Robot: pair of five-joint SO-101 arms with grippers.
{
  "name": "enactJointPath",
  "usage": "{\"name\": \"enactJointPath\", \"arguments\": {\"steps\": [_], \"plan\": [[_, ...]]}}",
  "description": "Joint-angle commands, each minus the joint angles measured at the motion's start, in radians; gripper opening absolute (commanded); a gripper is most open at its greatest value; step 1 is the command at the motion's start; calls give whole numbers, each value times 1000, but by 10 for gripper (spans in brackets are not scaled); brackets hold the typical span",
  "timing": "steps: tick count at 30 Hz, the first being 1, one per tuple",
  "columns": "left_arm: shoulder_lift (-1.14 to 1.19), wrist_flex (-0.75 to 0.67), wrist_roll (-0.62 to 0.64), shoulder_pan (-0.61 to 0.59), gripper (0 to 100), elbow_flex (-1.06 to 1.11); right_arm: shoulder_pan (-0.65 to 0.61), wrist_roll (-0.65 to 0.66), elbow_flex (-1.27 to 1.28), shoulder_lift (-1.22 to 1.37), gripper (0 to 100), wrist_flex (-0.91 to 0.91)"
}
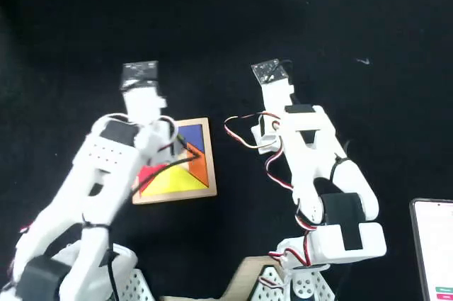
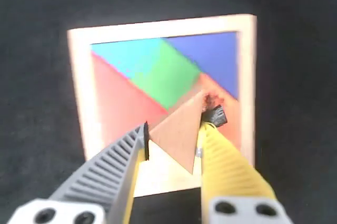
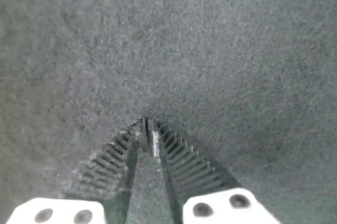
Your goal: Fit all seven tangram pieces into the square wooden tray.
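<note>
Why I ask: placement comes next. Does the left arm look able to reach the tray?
Probably yes: the left gripper, shut on an orange triangle, hangs over the tray, nothing between.

We see a pale wooden tray (image 2: pixel 158 23) on a black desk (image 1: pixel 354 32). Inside the tray are a cyan piece (image 2: pixel 124 55), a green piece (image 2: pixel 166 79), a dark blue piece (image 2: pixel 210 55), a red piece (image 2: pixel 118 103) and, in the high view, a yellow piece (image 1: pixel 173 180). An orange-brown triangle (image 2: pixel 176 137) shows over the tray. The left end effector (image 2: pixel 175 126) has one grey ribbed finger and one yellow; the right end effector (image 3: pixel 147 129) is dark grey and ribbed.
</note>
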Motion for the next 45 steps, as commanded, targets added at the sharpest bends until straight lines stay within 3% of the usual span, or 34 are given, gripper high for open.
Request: {"name": "enactJointPath", "arguments": {"steps": [1,7,11,22,27,37,45], "plan": [[110,3,6,62,131,-130,-8,12,-47,-13,11,-9],[373,2,140,74,131,-268,-8,12,-48,-13,11,-9],[443,2,155,90,130,-320,-8,12,-48,-13,11,-9],[451,8,157,90,135,-292,-8,12,-48,-13,11,-9],[450,9,157,87,252,-266,-11,12,-48,-13,11,-9],[448,9,150,81,245,-272,-11,12,-48,-13,11,-9],[454,-2,147,-28,245,-380,-11,12,-48,-13,11,-9]]}}
